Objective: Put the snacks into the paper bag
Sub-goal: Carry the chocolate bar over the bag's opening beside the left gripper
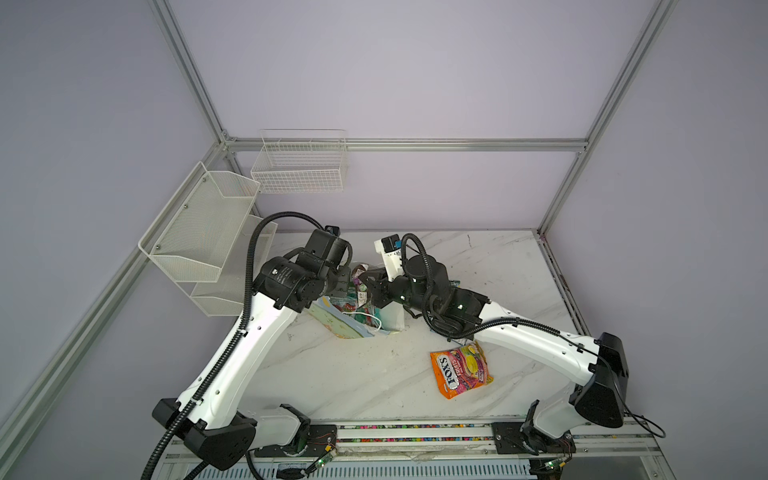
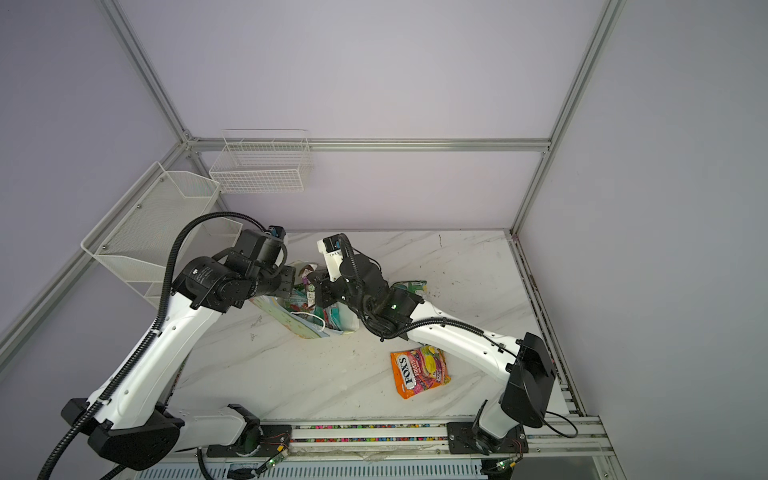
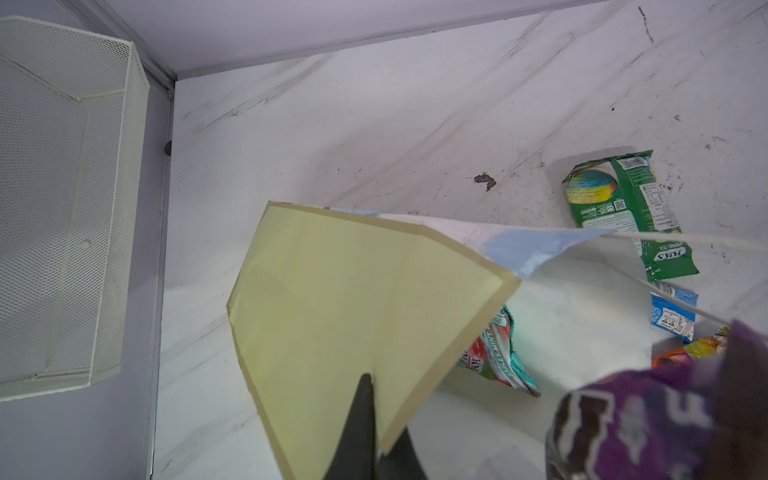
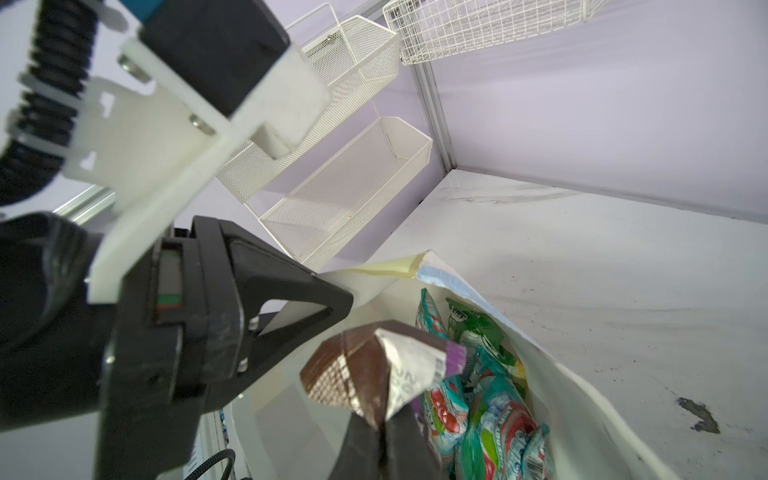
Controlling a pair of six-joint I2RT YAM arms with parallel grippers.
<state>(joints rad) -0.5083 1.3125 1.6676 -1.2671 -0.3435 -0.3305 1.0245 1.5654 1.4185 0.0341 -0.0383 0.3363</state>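
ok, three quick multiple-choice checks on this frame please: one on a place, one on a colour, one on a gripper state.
1. Where is the orange candy bag? A on the floor; B flat on the table; C stuck to the wall.
2. What colour is the wrapper in the right gripper? A brown and purple; B bright yellow; C plain red.
3. The left gripper is: A open, empty; B shut on the paper bag's edge; C out of sight.
Key: B, it lies on the table in both top views; A, the right wrist view shows it close up; B, the left wrist view shows the fingers pinching the edge.
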